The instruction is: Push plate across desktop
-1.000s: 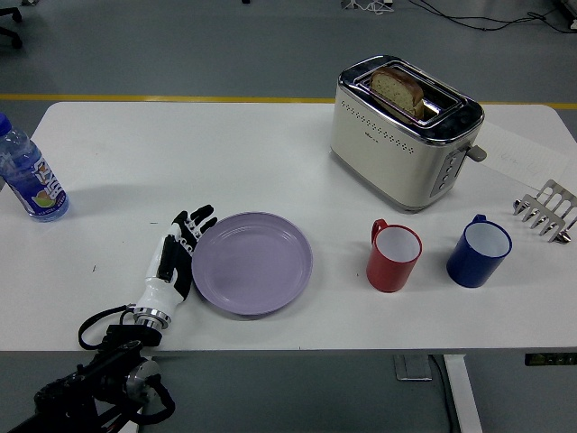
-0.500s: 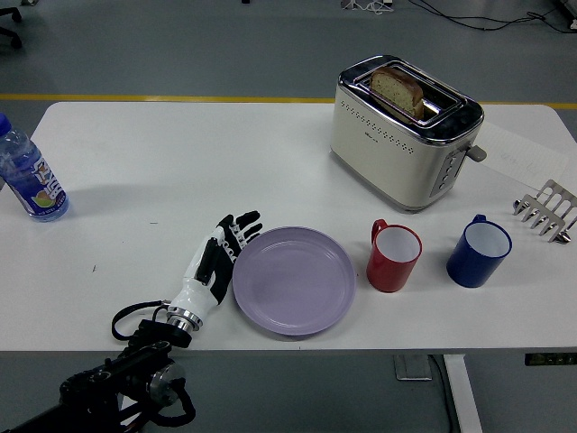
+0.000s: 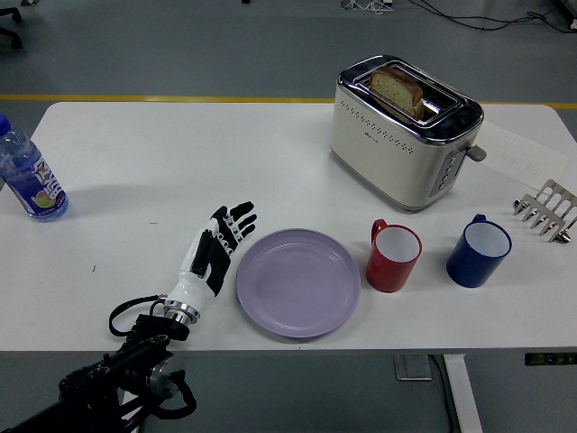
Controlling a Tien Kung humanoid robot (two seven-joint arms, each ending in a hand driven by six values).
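head view: the robot's left hand (image 3: 216, 250) lies flat and low over the white table (image 3: 135, 153), fingers straight, apart and holding nothing, with the lilac plate (image 3: 298, 282) just to its right, and a narrow gap now appears to show between the fingertips and the rim, though it is too slim to be sure contact is broken. a second ago that plate sat well to the left with the same hand pressed against its left edge; half a second ago it had slid most of the way over, and since then it has crept only a little further right while the hand has pulled back slightly and turned its fingers more toward the far side. the plate's right rim now sits close beside the red mug (image 3: 393, 255), beyond the plate from the hand, apparently not touching. that reads as the push being essentially finished, with little free room left before the mug would be struck. further right of the hand, the blue mug (image 3: 479, 250), the toaster (image 3: 403, 133) with its slice of bread, and the metal rack (image 3: 547, 210) stand as they did in both earlier frames; the water bottle (image 3: 29, 176) far to the hand's left is likewise unmoved. the right arm is not in the picture.
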